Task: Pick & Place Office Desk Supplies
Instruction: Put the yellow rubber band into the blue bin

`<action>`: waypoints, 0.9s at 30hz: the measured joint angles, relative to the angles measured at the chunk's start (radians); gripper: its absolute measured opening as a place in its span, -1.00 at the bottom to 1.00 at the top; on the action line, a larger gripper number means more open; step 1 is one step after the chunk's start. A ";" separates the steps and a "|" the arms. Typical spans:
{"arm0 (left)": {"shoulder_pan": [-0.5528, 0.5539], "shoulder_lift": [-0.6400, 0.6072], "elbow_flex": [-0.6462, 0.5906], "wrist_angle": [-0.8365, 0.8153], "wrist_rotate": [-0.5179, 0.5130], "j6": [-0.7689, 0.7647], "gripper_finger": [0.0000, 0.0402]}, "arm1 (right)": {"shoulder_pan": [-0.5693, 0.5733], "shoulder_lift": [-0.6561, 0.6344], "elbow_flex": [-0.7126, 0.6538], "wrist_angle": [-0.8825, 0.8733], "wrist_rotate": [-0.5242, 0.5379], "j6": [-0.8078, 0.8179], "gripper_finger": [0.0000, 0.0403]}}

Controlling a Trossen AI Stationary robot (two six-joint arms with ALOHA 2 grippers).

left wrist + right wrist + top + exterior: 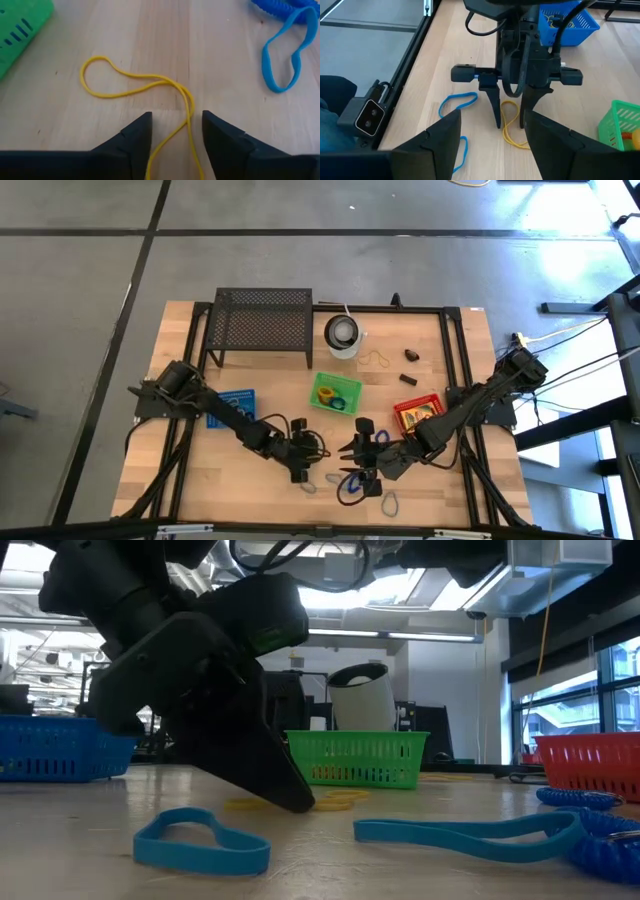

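left gripper (510, 125) tips down on bench (225, 60), fingers apart astride yellow band (150, 87), lined up to pinch it. right gripper (492, 132) nearby, fingers wide, empty, waiting.

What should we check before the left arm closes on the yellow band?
1. Left gripper jaws open around the yellow rubber band: ok, a strand runs between the fingers.
2. Fingertips down at the table: ok, they look to be at the wood in the right wrist and low views.
3. Blue bands outside the jaws: ok, they lie off to the side.
4. Right gripper out of the way: ok, open and facing the left gripper, not touching it or the band.
5. Green basket free to receive: cannot tell, it already holds items.
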 joint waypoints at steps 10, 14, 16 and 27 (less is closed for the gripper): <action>0.001 -0.004 -0.001 -0.025 0.075 -0.041 -0.71 | 0.000 0.000 0.000 -0.002 0.000 0.000 0.08; -0.004 -0.006 -0.002 -0.017 0.068 -0.007 -0.93 | 0.000 0.000 0.000 -0.004 0.000 0.000 0.08; -0.006 -0.014 -0.004 -0.015 0.061 0.015 -0.98 | 0.000 0.000 0.000 -0.010 0.000 0.000 0.08; -0.017 -0.208 0.020 -0.032 0.017 0.024 -0.99 | 0.000 0.000 0.000 -0.037 0.000 -0.001 0.08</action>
